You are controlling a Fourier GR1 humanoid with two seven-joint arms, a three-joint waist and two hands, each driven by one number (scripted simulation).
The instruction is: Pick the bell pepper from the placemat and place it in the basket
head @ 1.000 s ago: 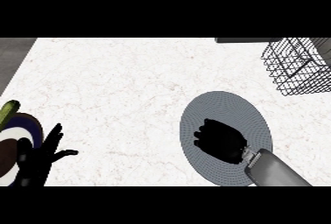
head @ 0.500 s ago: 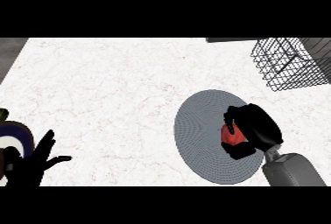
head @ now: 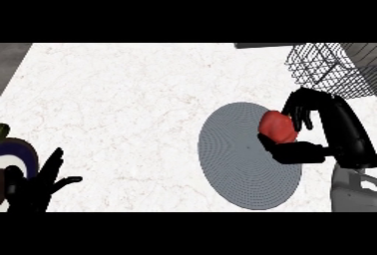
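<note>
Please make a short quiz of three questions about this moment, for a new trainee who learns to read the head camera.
1. True or false: the right hand is curled round the red bell pepper.
2. Where is the wire basket? A) upper right of the counter B) lower left C) on the placemat
3. Fill in: the left hand rests open at the view's lower ____ edge.

Key
1. True; fingers and thumb close round the pepper, at the right rim of the grey round placemat.
2. A; it stands beyond the placemat, apart from it.
3. Left; beside a dark plate cut off by the picture's edge.
</note>
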